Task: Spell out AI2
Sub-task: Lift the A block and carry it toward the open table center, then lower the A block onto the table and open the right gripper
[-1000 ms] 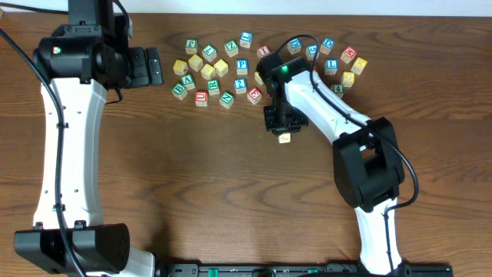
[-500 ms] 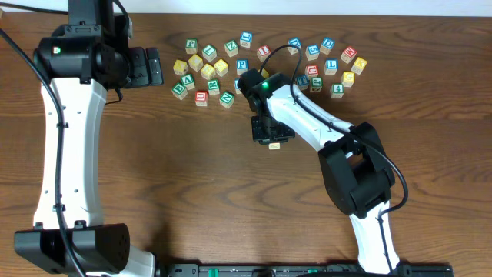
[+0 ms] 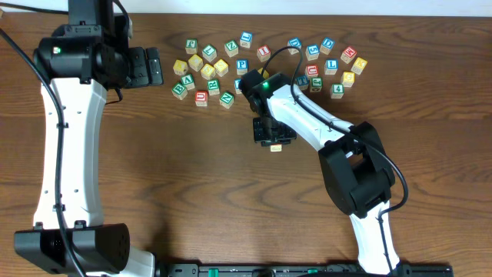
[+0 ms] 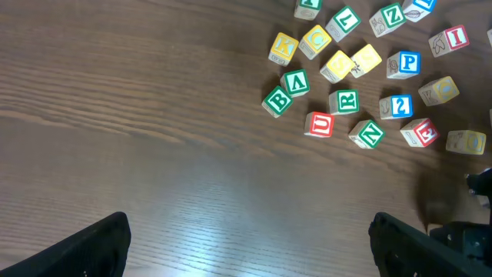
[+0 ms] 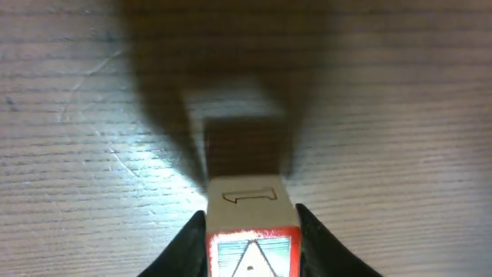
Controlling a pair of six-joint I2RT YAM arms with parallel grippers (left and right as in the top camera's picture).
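My right gripper (image 3: 274,137) is opening around a wooden letter block (image 5: 250,231) with a red-edged face bearing a triangle-like A shape. It is letting go of the block on bare table, below the block cluster. The block also shows under the gripper in the overhead view (image 3: 276,147). A blue 2 block (image 4: 396,106), a red I block (image 4: 457,36) and a green A block (image 4: 295,81) lie in the cluster. My left gripper (image 3: 154,67) is open and empty, left of the cluster; its fingers frame bare wood in the left wrist view (image 4: 250,246).
Several letter blocks lie scattered in a band along the table's far side (image 3: 269,65). The right arm (image 3: 307,115) reaches across the band's middle. The wooden table (image 3: 192,177) stretches toward the front.
My right gripper has moved left with the block and then almost stopped. The left arm has not moved.
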